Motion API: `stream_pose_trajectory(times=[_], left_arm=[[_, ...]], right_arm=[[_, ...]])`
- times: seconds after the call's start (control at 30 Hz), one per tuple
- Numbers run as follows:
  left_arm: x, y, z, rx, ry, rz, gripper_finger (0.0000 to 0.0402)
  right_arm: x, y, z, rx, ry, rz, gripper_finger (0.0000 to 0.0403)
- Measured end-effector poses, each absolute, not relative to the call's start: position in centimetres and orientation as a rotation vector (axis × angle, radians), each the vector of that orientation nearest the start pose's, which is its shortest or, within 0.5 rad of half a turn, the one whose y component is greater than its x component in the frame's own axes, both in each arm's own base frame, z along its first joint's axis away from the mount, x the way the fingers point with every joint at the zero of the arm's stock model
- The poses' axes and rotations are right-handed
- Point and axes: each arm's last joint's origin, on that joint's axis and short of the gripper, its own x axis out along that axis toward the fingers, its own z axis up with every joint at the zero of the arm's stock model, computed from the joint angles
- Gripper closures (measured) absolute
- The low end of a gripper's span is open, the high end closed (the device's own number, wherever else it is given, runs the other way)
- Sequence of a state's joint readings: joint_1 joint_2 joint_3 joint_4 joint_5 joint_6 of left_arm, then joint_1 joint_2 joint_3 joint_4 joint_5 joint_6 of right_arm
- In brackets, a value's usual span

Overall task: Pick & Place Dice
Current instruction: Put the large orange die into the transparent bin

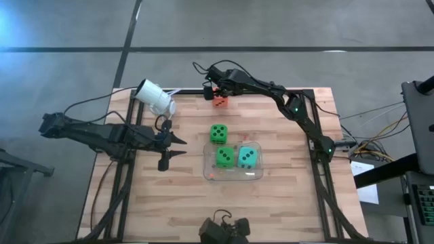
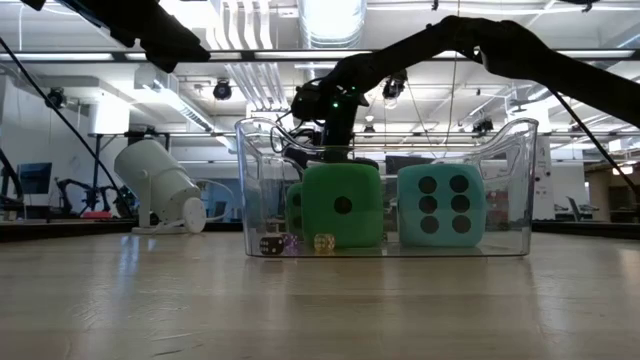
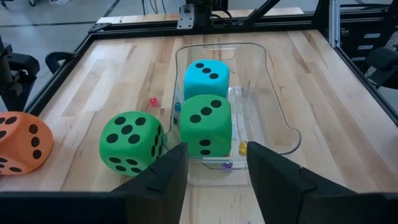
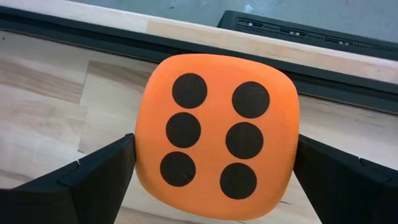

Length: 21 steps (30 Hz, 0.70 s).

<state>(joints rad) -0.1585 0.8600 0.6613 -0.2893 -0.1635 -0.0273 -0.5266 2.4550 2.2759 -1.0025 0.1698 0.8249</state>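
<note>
An orange die (image 1: 220,102) (image 4: 217,124) rests on the table near its far edge, six pips up. My right gripper (image 1: 218,95) (image 4: 216,155) hangs over it, open, pointing steeply down, one finger on each side. A green die (image 1: 218,133) (image 3: 132,143) sits on the bare table. A second green die (image 1: 225,157) (image 3: 205,124) and a teal die (image 1: 247,156) (image 3: 206,76) stand in a clear tray (image 1: 234,177). My left gripper (image 1: 178,148) (image 3: 216,158) hovers open left of the tray, holding nothing. My right gripper's fingers (image 4: 106,168) stand close against two opposite sides of the orange die (image 4: 146,155), coming from above. I cannot tell whether they touch it. The die's underside is on the table.
A white cylindrical camera (image 1: 154,98) (image 2: 160,185) lies at the table's far left. Tiny dice lie in the tray (image 3: 242,148) and one pink one on the wood (image 3: 153,101). A dark rail (image 4: 186,43) edges the table just beyond the orange die.
</note>
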Motion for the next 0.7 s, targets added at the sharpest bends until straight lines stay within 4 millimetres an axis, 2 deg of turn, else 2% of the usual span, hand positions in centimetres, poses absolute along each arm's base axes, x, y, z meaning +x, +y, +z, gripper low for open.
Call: stream_pose_trajectory(times=[0.7], left_arm=[[18.23, -2.69, 26.81, 0.054, 0.491, -0.001, 0.0231]], right_arm=[[43.75, -26.51, 19.53, 0.915, 0.902, -1.046, 0.0003]])
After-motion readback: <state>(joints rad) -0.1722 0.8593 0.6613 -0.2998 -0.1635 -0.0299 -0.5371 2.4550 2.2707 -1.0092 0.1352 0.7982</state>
